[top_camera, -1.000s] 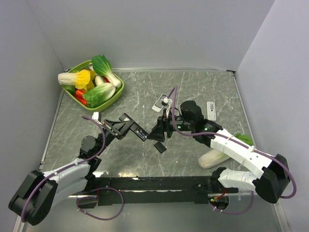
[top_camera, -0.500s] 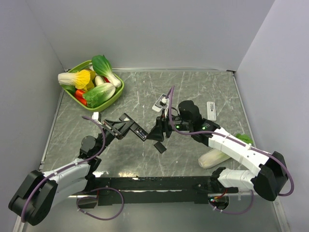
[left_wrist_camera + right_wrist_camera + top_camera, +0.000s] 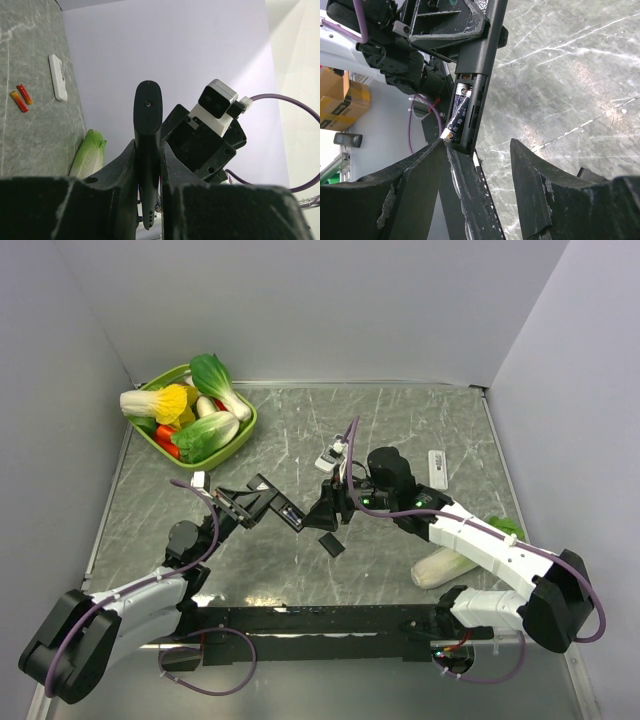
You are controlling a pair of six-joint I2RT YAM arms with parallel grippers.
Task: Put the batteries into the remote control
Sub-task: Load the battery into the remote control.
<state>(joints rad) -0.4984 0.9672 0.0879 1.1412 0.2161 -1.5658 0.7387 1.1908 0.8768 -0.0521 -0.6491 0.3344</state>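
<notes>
Left gripper [image 3: 148, 169], jaws closed on the black remote control [image 3: 148, 115], which it grips by the sides and holds clear of the table [image 3: 400, 420]. Right gripper [image 3: 479, 150], jaws apart, facing the remote's open battery compartment. One of its fingers [image 3: 420, 180] has its tip at the near end of a dark battery [image 3: 457, 112] lying in that compartment, and the other stands clear of the remote. A small black rectangular piece [image 3: 331, 545] lies on the table just below the two grippers. Two orange-red batteries [image 3: 21, 97] lie side by side near a white remote [image 3: 57, 77], on the right half of the table. A napa cabbage [image 3: 445, 565] rests beside the right arm. A green tray [image 3: 252, 420] of toy vegetables sits in the far left corner.
</notes>
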